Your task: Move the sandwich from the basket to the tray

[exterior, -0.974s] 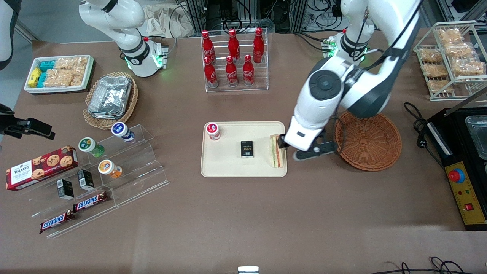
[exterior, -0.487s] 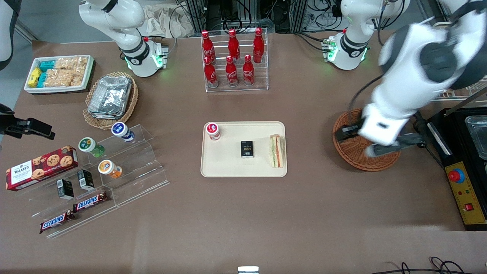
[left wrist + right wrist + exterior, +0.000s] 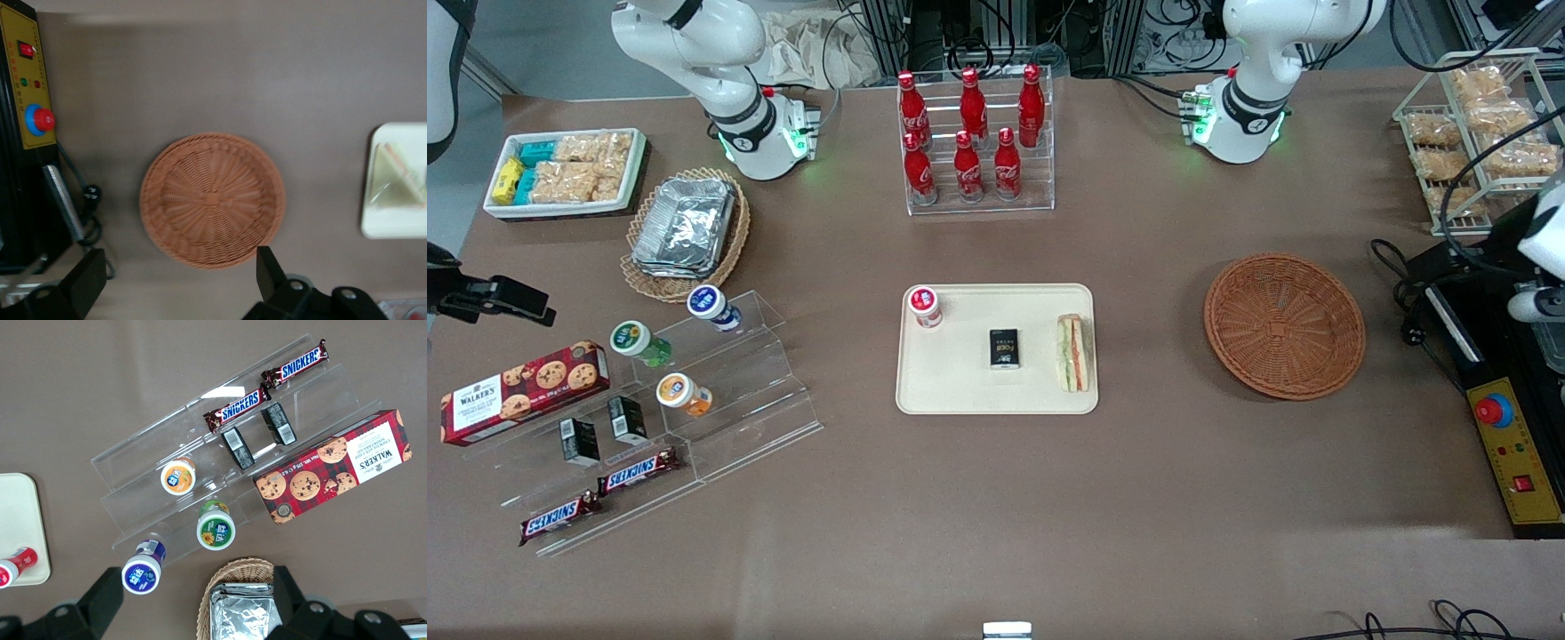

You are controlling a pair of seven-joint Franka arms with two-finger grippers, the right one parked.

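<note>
The tray [image 3: 960, 391] sat mid-table with the empty basket [image 3: 1285, 325] lying toward the working arm's end. The gripper [image 3: 180, 280] hung high above the basket, fingers spread apart and holding nothing. The sandwich [image 3: 1073, 353] lay on the tray beside a small black box [image 3: 1005, 348]. The placing looked done; I judged only parking the arm remained.

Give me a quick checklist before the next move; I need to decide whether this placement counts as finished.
1. sandwich lies inside the tray, at its edge nearest the basket: ok.
2. basket holds nothing: ok.
3. gripper open, holding nothing: ok.
4. Gripper is above the basket, apart from the tray: ok.
5. black box and red-capped bottle on the tray are apart from the sandwich: ok.
</note>
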